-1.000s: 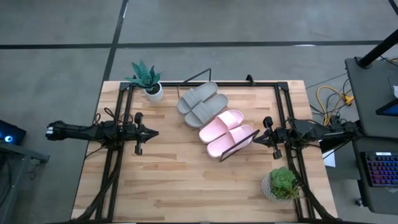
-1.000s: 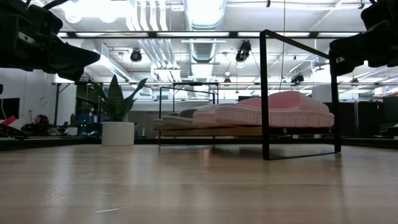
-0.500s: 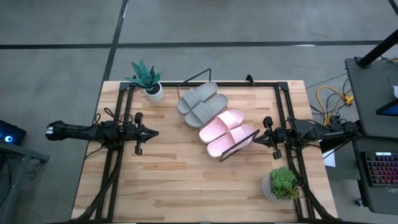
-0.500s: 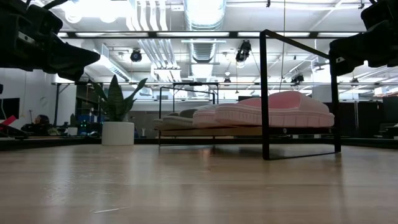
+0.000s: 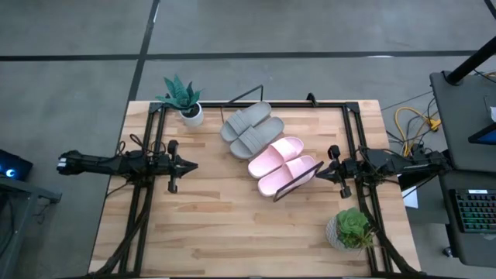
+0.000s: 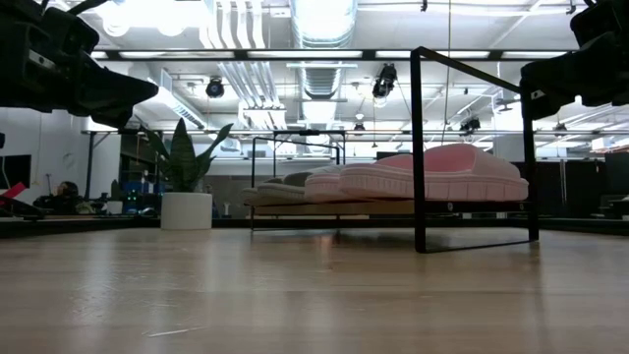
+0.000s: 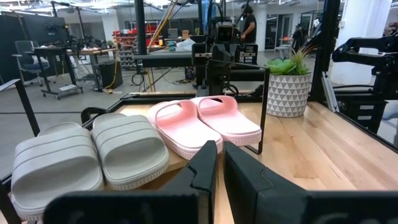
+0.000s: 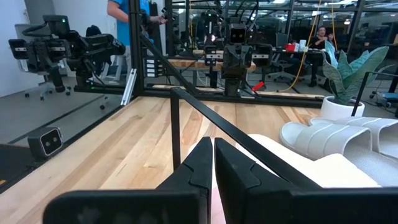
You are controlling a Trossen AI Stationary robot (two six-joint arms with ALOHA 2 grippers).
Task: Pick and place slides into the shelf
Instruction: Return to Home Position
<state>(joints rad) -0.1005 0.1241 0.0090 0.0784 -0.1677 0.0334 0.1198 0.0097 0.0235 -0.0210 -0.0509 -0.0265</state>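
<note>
Well, slides (image 5: 256,139) are sitting shelved.
Left gripper (image 5: 191,165) (9 o'clock), right gripper (image 5: 318,172) (3) are idling closed, empty; squishy foam, grab straps.

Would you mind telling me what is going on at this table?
Nothing is being held. Both grey slides and both pink slides lie side by side on the shelf. The left gripper and right gripper hang shut over the table, one at each side, touching nothing.
</note>
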